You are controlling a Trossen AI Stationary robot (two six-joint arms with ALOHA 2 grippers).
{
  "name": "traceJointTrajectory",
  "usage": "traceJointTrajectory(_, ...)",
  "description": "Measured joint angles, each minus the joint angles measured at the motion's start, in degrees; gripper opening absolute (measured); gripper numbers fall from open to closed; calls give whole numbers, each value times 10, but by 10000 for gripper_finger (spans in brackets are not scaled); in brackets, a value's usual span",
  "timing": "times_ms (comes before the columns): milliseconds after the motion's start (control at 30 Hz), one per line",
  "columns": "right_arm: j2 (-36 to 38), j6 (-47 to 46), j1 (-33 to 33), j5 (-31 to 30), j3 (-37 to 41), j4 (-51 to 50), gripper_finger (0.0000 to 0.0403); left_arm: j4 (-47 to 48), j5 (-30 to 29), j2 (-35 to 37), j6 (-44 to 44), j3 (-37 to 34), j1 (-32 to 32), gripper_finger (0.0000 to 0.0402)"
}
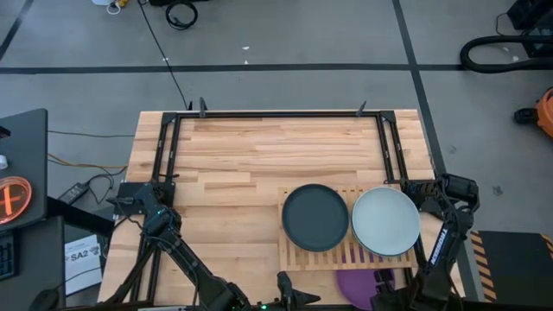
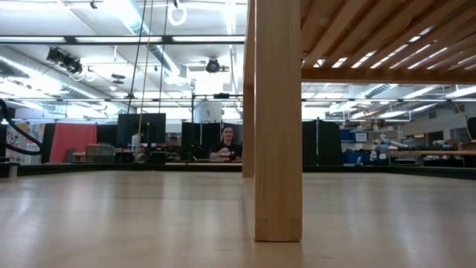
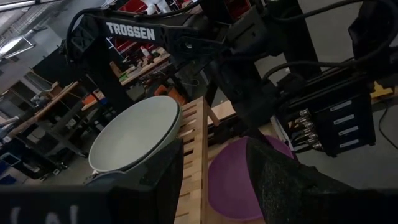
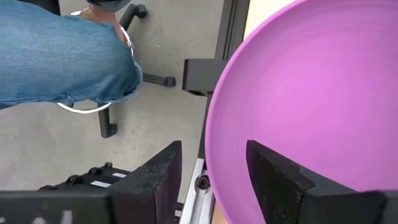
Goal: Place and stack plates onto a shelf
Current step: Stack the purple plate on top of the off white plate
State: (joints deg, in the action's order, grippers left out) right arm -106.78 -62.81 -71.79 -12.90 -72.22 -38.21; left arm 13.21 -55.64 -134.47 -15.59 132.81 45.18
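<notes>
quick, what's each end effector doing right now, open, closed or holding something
Left end effector: open, holding nothing, pointed past the shelf toward the purple plate.
Right end effector: open, fingers astride the purple plate's rim, not clamped.

Butcher-block tabletop (image 1: 251,164) carries slatted shelf (image 1: 298,257) at near right. On shelf: dark plate (image 1: 315,217) beside pale plate (image 1: 385,221), rims touching. Purple plate (image 1: 359,282) at shelf's near edge.

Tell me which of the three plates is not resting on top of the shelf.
The purple plate, at the table's near edge below the shelf. The dark plate and the pale plate both lie side by side on the slats.
</notes>
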Motion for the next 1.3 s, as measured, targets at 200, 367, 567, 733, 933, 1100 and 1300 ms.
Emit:
traceJointTrajectory(200,0,0,0,-8,0,0,185,0,0,0,0,0,0,180)
traceJointTrajectory(367,0,0,-3,-8,0,12,185,0,0,0,0,0,0,180)
traceJointTrajectory(567,-26,0,-4,-8,0,27,185,0,0,0,0,0,0,180)
traceJointTrajectory(733,-70,10,-4,42,0,43,185,0,0,0,0,0,0,180)
traceJointTrajectory(933,-79,-5,-4,44,-2,40,185,0,0,0,0,0,0,180)
traceJointTrajectory(1100,-77,-5,-4,46,-1,40,180,0,0,0,0,0,0,180)
traceJointTrajectory(1300,-79,-6,-4,60,-23,16,163,0,0,0,0,0,0,180)
